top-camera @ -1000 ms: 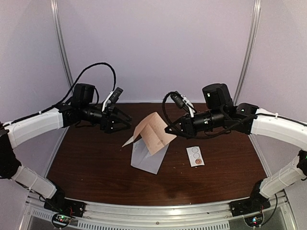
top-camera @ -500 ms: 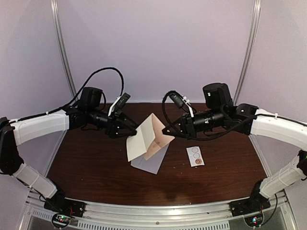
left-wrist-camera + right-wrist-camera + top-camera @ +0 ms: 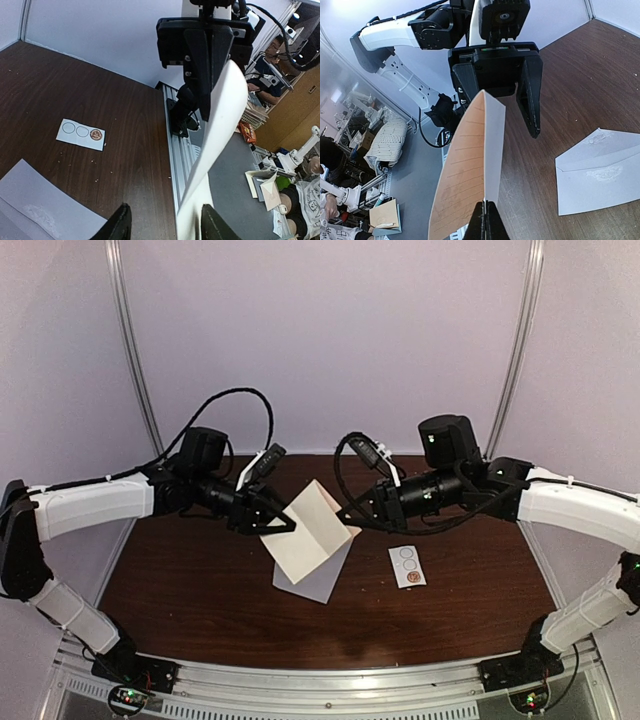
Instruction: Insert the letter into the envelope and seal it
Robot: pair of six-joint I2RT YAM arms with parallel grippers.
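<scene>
**Letter held in the air between two claws, envelope flat beneath**

The letter, a folded sheet that was white on one face and tan with ruled lines on the other, hung above the middle of the dark wooden bench. The right claw pinched it tight at its 3 o'clock edge; in the right wrist view the fingertips met on the paper's corner. The left claw came in from 9 o'clock with its jaws apart, straddling the opposite edge, the sheet passing between the two fingers close to one of them.

The envelope lay flat on the bench directly under the letter, touched by neither claw. From above, the raised sheet covered its far part, leaving only the near corner at 6 o'clock showing. A small white sticker strip with circles lay on the bench at 3 o'clock of the envelope, apart from it. Black cables looped over both wrists.
</scene>
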